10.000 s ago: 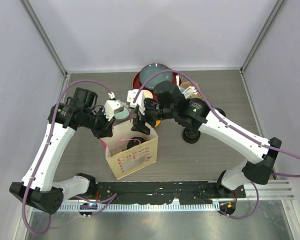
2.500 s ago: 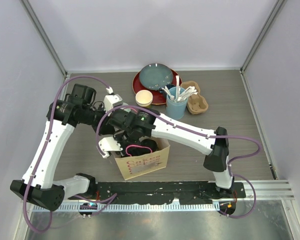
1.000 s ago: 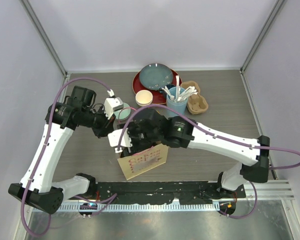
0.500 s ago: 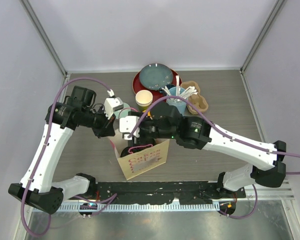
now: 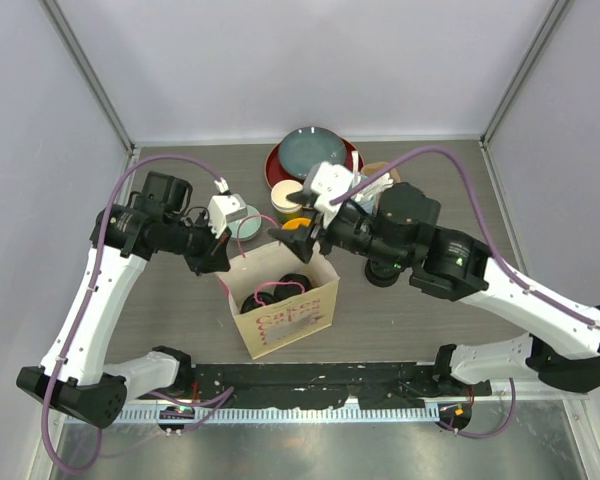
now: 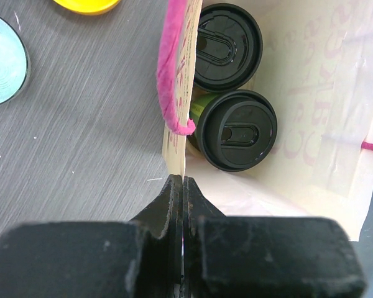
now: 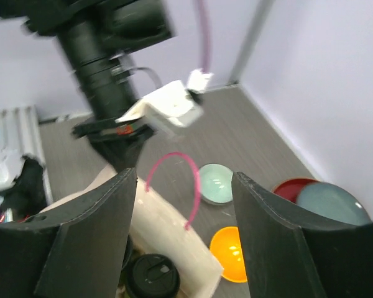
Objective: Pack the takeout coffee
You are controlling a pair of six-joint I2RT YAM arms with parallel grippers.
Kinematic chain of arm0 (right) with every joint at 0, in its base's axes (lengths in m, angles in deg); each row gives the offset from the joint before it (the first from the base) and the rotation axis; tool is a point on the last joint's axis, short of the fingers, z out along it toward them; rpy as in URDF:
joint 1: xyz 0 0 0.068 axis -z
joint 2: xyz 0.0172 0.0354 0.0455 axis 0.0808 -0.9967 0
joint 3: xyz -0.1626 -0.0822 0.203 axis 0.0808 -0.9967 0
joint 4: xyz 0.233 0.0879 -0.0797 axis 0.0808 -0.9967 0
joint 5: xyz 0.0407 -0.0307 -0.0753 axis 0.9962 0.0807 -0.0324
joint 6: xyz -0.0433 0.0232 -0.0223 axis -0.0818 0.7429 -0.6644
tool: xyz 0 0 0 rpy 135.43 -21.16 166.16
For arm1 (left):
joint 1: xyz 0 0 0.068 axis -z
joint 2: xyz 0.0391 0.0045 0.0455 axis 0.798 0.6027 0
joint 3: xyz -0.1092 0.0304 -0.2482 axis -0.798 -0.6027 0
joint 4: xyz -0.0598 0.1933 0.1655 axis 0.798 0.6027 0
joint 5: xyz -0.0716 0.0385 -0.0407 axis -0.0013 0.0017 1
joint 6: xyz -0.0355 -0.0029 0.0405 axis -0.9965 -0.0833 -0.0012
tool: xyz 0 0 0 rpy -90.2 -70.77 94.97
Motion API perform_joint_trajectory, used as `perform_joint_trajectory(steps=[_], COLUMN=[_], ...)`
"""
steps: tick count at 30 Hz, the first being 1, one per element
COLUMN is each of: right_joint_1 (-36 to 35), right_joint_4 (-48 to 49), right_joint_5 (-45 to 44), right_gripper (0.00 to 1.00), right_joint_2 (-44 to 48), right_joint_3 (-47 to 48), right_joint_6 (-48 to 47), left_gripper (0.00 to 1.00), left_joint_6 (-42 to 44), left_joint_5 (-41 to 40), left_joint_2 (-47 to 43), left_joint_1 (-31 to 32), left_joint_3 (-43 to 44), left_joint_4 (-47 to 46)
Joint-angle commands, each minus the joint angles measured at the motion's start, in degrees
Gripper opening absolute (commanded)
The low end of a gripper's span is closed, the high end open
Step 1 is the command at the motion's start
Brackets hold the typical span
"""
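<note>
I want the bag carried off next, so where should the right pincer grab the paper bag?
Probably by the pink handle, from above, one finger through the loop: it stands upright and open above the paper bag's rim, clear of the lidded cups, beside where the left pincer pinches the wall.

You are seeing only the black lids (image 6: 236, 129) of both cups (image 6: 196, 110); the bag (image 6: 311, 93) wall is hiding nearly all of their bodies. Your right wrist view is blurring the left arm (image 7: 105, 37) and cutting the bag off.
</note>
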Motion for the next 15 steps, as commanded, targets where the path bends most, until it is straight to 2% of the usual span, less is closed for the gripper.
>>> perform_joint_trajectory(steps=[1, 2, 4, 5, 8, 9, 15], right_joint_1=[1.5, 4.0, 7.4, 12.4, 20.2, 24.8, 37.2], right_joint_4=[5.3, 5.3, 4.2, 3.4, -0.4, -0.9, -1.0], right_joint_5=[-19.0, -24.6, -28.0, -28.5, -28.7, -28.6, -22.7], right_gripper=[0.68, 0.69, 0.7, 0.7, 0.71, 0.71, 0.71], right_joint_2=[3.7, 4.3, 5.6, 6.0, 6.5, 6.7, 6.9], right_joint_3=[3.0, 2.7, 1.6, 1.4, 0.2, -1.4, -7.5], right_joint_6=[8.5, 8.8, 10.3, 10.7, 13.0, 13.4, 16.6], left_gripper=[0.0, 0.0, 0.0, 0.0, 0.0, 0.0, 0.0], left_joint_6=[0.1, 0.0, -0.2, -0.2, -0.4, -0.4, -0.2], left_joint_5=[0.3, 0.3, 0.1, -0.1, -0.8, -1.0, -1.1], left_joint_2=[-0.5, -0.5, -0.5, -0.4, -0.4, -0.4, -0.2], left_joint_1=[0.1, 0.0, 0.1, 0.1, 0.1, 0.1, 0.3], left_joint_3=[0.9, 1.1, 1.1, 1.1, 1.0, 0.9, 1.5], left_joint_4=[-1.7, -1.7, -1.8, -1.9, -2.3, -2.3, -2.4])
